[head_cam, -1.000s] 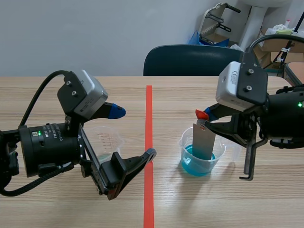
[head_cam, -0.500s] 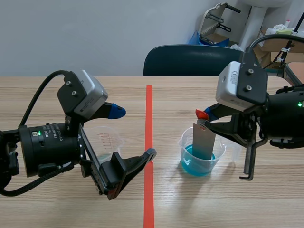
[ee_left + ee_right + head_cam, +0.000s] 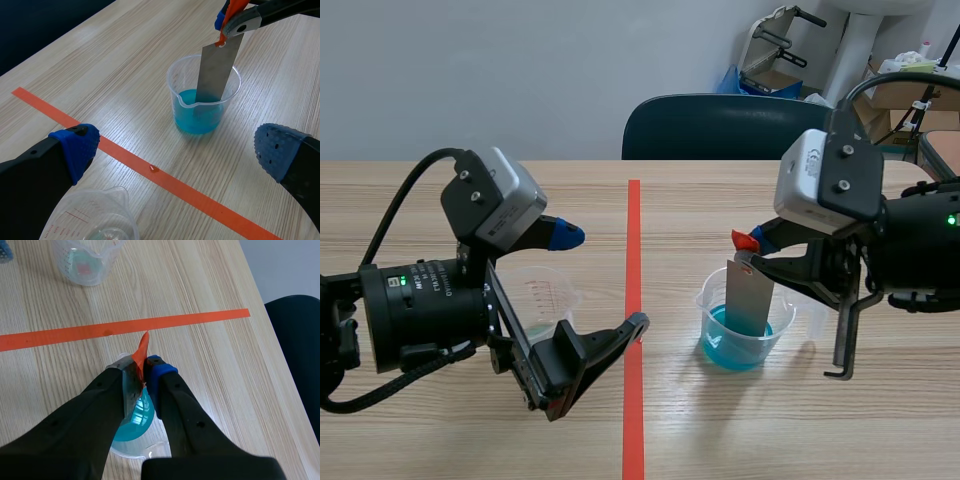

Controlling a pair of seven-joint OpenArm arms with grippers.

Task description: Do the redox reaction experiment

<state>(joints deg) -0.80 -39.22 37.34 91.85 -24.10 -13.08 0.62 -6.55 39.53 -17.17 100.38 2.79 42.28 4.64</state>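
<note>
A clear beaker (image 3: 738, 330) with blue liquid (image 3: 197, 117) stands right of the red tape line. A grey metal strip (image 3: 748, 297) with an orange tag (image 3: 142, 354) at its top stands in the beaker, its lower end in the liquid. My right gripper (image 3: 750, 250) is shut on the strip's top, just above the beaker (image 3: 131, 435). My left gripper (image 3: 595, 290) is open left of the tape, above a second clear beaker (image 3: 542, 300), which holds a little clear liquid (image 3: 97, 232). The metal strip (image 3: 216, 67) and blue beaker (image 3: 202, 95) lie ahead of the left fingers.
A dark blue chair (image 3: 720, 127) stands behind the table's far edge. Shelving and equipment (image 3: 910, 90) fill the back right corner. The orange-red tape line (image 3: 633, 320) runs down the table's middle.
</note>
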